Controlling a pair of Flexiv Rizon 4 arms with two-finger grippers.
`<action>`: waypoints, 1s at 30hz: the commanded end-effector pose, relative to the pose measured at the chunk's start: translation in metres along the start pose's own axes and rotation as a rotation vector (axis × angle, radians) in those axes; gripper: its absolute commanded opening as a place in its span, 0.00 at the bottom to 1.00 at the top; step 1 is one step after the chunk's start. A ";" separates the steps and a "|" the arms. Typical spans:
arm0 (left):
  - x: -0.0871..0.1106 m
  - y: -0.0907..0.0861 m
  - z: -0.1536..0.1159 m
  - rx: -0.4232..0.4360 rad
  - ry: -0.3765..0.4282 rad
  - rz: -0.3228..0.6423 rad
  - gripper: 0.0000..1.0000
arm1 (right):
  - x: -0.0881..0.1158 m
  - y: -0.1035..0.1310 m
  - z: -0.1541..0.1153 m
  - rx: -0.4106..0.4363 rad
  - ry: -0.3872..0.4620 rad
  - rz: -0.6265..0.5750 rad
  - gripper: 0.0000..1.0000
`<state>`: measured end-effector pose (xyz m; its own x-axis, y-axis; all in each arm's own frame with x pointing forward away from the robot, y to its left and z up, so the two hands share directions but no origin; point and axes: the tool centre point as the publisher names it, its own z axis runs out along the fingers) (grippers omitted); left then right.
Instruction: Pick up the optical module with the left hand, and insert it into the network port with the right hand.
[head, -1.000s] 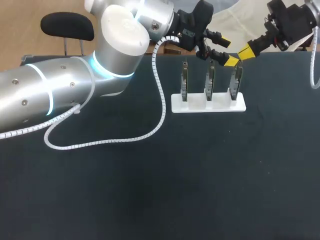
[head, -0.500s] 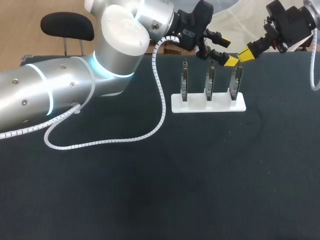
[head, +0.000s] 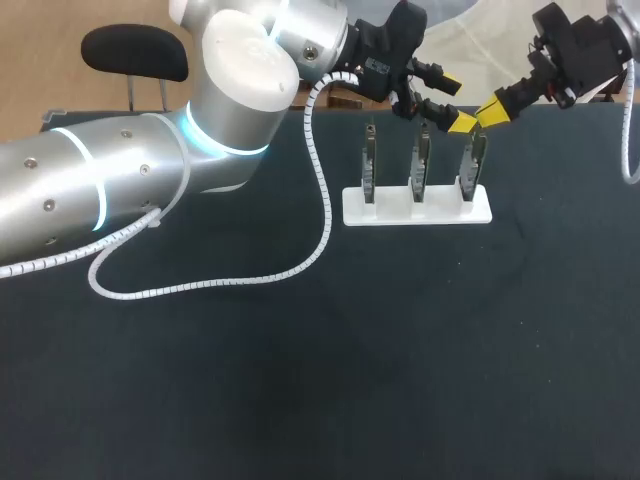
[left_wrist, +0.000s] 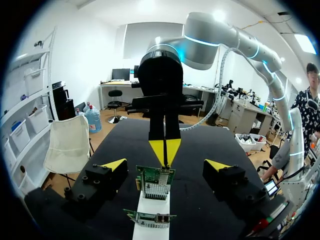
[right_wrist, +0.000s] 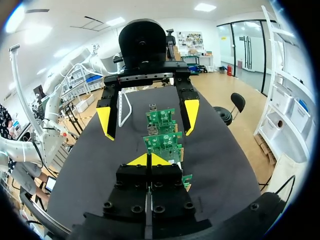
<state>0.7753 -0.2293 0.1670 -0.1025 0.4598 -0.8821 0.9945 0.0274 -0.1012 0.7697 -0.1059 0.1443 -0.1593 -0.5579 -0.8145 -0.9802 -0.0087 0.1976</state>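
Tabletop (head: 300, 380) is black cloth. The left arm (head: 120, 190) takes up most of the left side, with a white coiled cable (head: 320, 200) trailing off it. The right arm (head: 585, 45) only pokes in at the far right corner.

Out at the far edge there's a white stand (head: 417, 207) with three green cards (head: 421, 160) slotted upright in a row. The left gripper (head: 456, 103) hangs over the right end of that row with its fingers wide apart, straddling the cards and touching nothing. The right gripper (right_wrist: 149, 160) faces it from the other side, yellow tips pressed together, and as far as I can see there's nothing between them.

Honestly, I can't pick out the optical module as a separate piece. If it's there, it's sitting among the cards on the stand, too small to tell.

My guess on handling: light, rigid, smooth metal shell, so a bit slippery. I'd pinch it across the flat long sides near the back and leave the plug end free. The cards look like they just sit in slots, so a sideways shove could tip them.
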 end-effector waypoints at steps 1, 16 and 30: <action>-0.001 0.002 0.001 0.005 0.002 0.002 1.00 | 0.004 0.001 0.003 0.001 0.005 0.003 0.00; -0.001 0.002 0.001 0.005 0.002 0.002 1.00 | 0.008 0.000 0.006 -0.004 0.011 0.012 0.00; -0.001 0.002 0.001 0.005 0.002 0.002 1.00 | -0.004 0.000 -0.003 0.018 -0.029 0.002 0.00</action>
<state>0.7753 -0.2293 0.1670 -0.1025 0.4598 -0.8821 0.9945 0.0275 -0.1012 0.7732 -0.1036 0.1459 -0.1681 -0.5425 -0.8230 -0.9802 0.0032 0.1981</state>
